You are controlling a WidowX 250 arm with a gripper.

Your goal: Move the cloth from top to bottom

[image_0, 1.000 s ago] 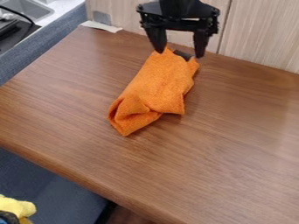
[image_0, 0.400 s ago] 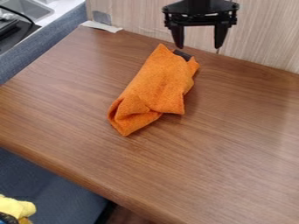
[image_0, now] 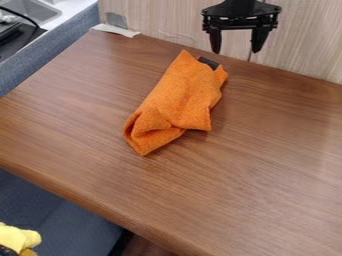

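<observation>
Beyond the back-left corner of the table (image_0: 254, 175), part of a grey sink (image_0: 30, 9) shows, set in a pale counter; what it holds, I cannot tell. Close to it sits a black object (image_0: 9, 33) with a dark cable (image_0: 19, 15) arching above. Right at that back-left corner, a whitish strip (image_0: 115, 30) lies along the edge, with a small grey piece (image_0: 116, 20) upright just behind it against the wood-grain wall panel (image_0: 150, 20). Off the front-left edge, low down, is something yellow (image_0: 19, 237), only partly in view. The orange cloth (image_0: 175, 97) lies bunched on the table, its narrow end near the back edge and its folded end pointing toward the front-left edge. Beside the narrow end is a small black piece (image_0: 208, 63). The gripper (image_0: 236, 50) hangs near the back edge, to the right of that end and apart from the cloth, jaws spread.
</observation>
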